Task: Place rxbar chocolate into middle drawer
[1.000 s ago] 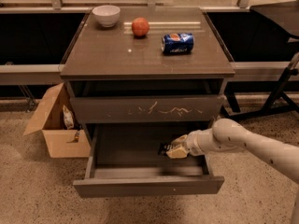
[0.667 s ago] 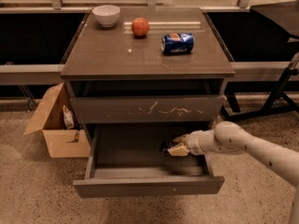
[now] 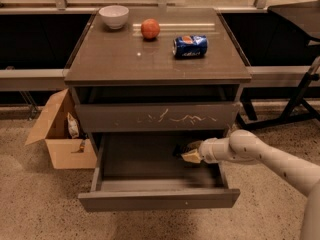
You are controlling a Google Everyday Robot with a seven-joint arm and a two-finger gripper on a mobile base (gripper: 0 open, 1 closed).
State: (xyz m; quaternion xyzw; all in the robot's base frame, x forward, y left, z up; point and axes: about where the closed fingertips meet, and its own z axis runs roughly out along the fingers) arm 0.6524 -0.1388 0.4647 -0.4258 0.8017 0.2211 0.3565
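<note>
The middle drawer (image 3: 159, 199) is pulled out, a wide shallow dark drawer with a plain front, below the drawer with white scratches (image 3: 160, 116). My gripper (image 3: 184, 153) reaches in from the right and hovers low over the drawer's right rear part. It is opening on the rxbar chocolate (image 3: 178, 149), a small dark bar that sticks out to the left of the tip. The white arm (image 3: 260, 156) crosses the drawer's right wall.
On the cabinet top stand a white bowl (image 3: 114, 16), a red apple (image 3: 150, 28) and a blue soda can (image 3: 190, 46) on its side. An open cardboard box (image 3: 62, 134) sits on the floor to the left. A black metal stand (image 3: 300, 99) is at the right.
The gripper with the bar has shifted slightly toward the back of the drawer. Nothing else has moved.
</note>
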